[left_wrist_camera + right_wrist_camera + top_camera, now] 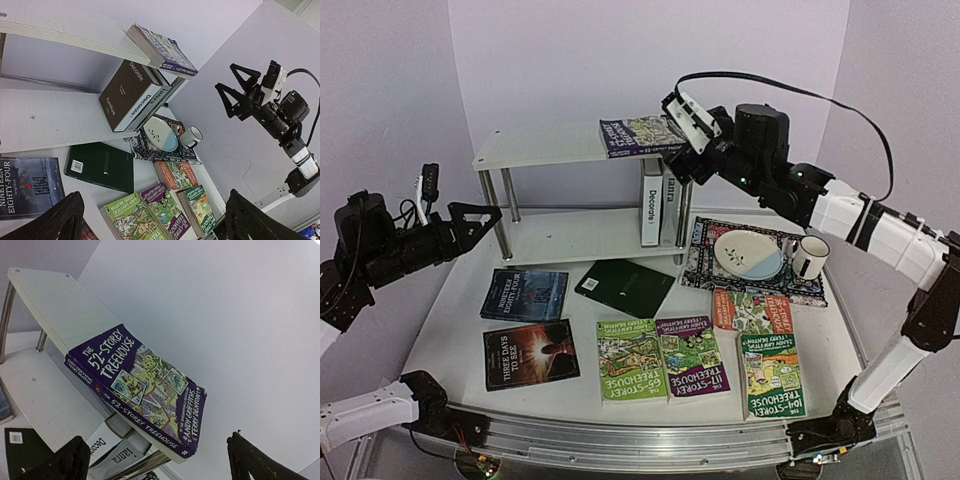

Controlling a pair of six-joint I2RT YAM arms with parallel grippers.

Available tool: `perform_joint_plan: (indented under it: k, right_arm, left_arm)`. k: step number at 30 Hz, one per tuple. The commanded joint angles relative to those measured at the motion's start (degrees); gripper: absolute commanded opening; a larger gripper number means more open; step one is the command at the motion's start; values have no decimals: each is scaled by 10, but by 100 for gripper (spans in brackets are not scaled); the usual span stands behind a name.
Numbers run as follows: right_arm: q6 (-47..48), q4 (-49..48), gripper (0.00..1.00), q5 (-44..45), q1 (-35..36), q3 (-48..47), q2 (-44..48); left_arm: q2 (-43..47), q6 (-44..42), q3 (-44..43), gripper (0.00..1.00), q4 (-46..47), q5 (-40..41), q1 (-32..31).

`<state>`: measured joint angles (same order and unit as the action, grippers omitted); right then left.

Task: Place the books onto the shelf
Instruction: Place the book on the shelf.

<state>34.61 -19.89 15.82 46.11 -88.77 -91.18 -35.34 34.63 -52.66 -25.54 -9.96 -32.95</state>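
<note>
Purple book (145, 385) pokes off the shelf (65, 305) edge, so I must lift my right gripper (226, 77) (jaws wide, empty) away gently.

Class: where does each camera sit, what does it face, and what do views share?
Top external: high behind, facing the white two-tier shelf with chrome legs; left claw, right claw show.
Left wrist: left of the shelf, facing right across it; own fingers.
Right wrist: facing the purple "52-Storey Treehouse" paperback; own fingers.
Shared: that paperback.
</note>
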Motion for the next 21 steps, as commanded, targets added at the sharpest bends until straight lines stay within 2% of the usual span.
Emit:
perform_joint_plan:
  k: [1,6,10,14,21]
  right_arm:
    - [-187,-5,90,20,-1,5,26]
    - [-290,48,81,32,-1,-16,12]
    - [-351,50,66,43,-1,-11,-1]
    - [-369,48,55,49,-1,-31,-29]
    - [-374,48,53,51,-1,-86,-86]
  left_arm:
    - [-5,2,6,100,12,-3,0]
    - [-4,7,14,100,18,-4,0]
    - [-5,8,18,100,22,-4,0]
    - [-10,4,16,100,24,-7,0]
    - [-18,0,18,100,27,-6,0]
